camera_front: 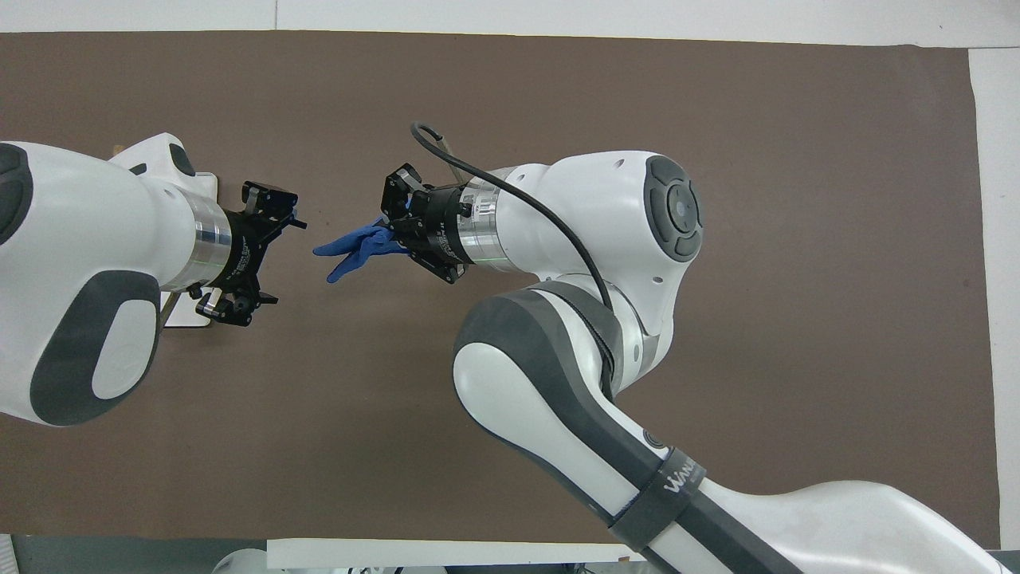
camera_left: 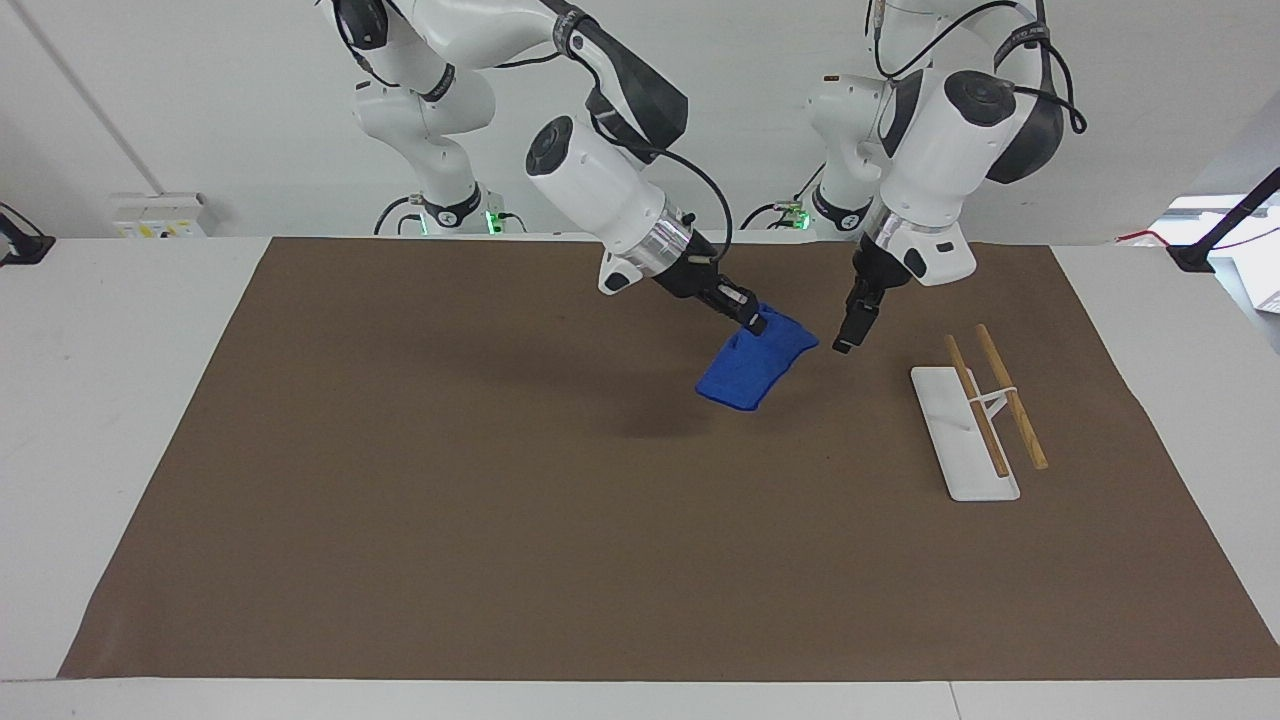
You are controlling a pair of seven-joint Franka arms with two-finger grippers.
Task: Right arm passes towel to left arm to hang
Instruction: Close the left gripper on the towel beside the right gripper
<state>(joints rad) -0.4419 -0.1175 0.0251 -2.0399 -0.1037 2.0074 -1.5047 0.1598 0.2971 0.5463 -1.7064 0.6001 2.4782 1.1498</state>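
Note:
My right gripper is shut on one edge of the blue towel and holds it in the air over the middle of the brown mat, with the towel hanging down tilted. In the overhead view the right gripper has the towel sticking out toward the left arm's end. My left gripper hangs over the mat beside the towel's free edge, a small gap away. In the overhead view the left gripper is open and empty, facing the towel.
A white rack base with two wooden rods stands on the mat toward the left arm's end. In the overhead view the left arm covers most of the rack. The brown mat covers most of the white table.

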